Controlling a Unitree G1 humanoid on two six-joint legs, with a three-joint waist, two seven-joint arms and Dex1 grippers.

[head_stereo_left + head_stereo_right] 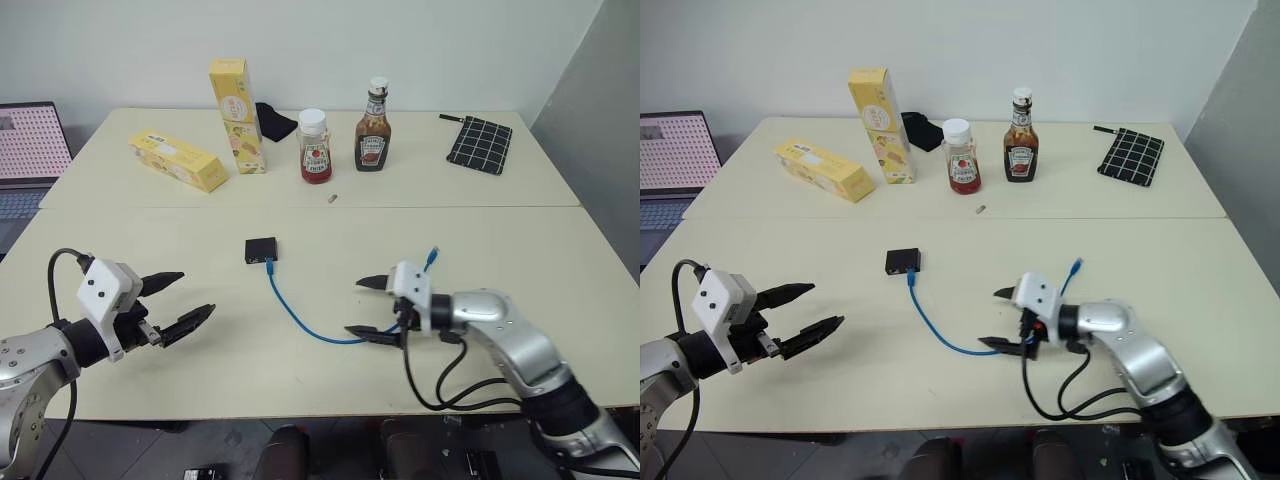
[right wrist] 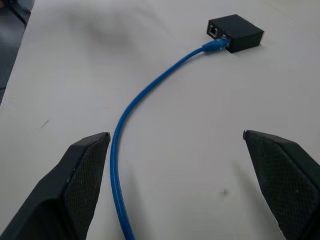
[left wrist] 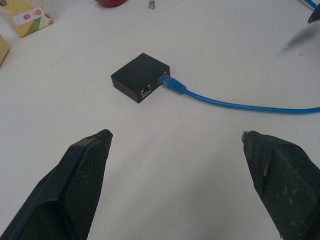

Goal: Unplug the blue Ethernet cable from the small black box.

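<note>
Box: the small black box (image 1: 261,250) is seen mid-surface, blue Ethernet cable (image 1: 300,318) plugged in.
Left pincer (image 1: 180,302): held spread, aimed at box, likely for bracing.
Right pincer (image 1: 372,308): held spread beside cable, nothing gripped.

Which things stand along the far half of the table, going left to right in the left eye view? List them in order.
Lying yellow box → upright yellow box → black wad of fabric → red ketchup bottle → dark sauce bottle → black grid-patterned cloth.
</note>
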